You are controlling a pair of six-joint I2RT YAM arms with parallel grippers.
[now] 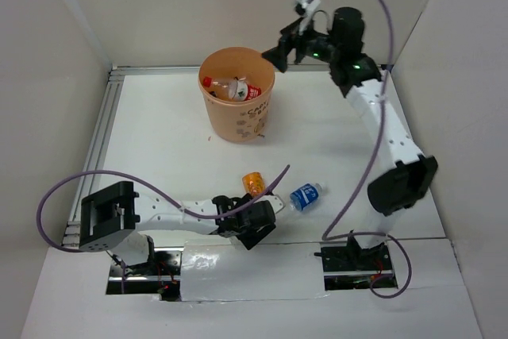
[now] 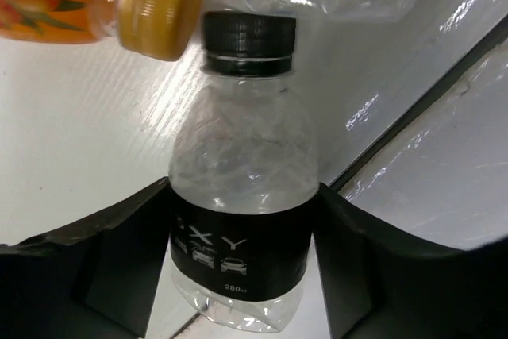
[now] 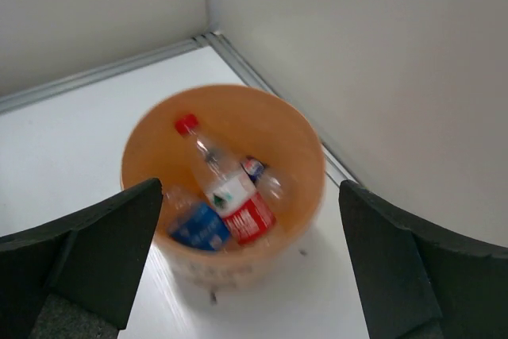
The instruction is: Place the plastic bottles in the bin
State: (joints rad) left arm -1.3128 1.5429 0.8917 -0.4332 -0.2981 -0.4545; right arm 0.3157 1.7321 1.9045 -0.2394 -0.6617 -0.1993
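Table (image 1: 159, 148) holds bin (image 1: 238, 121) and seemingly three bottles (image 1: 305, 195) (one orange (image 1: 252, 182)).

Bin (image 1: 236, 121) far centre, bottles (image 3: 230, 196) inside; other bottles (image 1: 305, 196) near front, beside left hand (image 2: 242, 196).

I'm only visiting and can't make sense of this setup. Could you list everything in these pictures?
round orange plastic bin: 1, orange with brown lettering, far side of the table.
red-capped clear plastic bottle: 1, red label, lying in the bin.
binned blue-labelled bottle: 1, clear, beside the red one; possibly another there, too blurred to tell.
short orange bottle: 1, on the table by the left claw.
loose blue-labelled clear bottle: 1, on the table, right of the orange one.
black-capped clear bottle: 1, black label, between the left claw's fingers.
table: 1, white.
purple cables: 2, one per arm.
left claw: black, flanking the black-capped bottle; grip unclear.
right claw: black, open, empty, above the bin.
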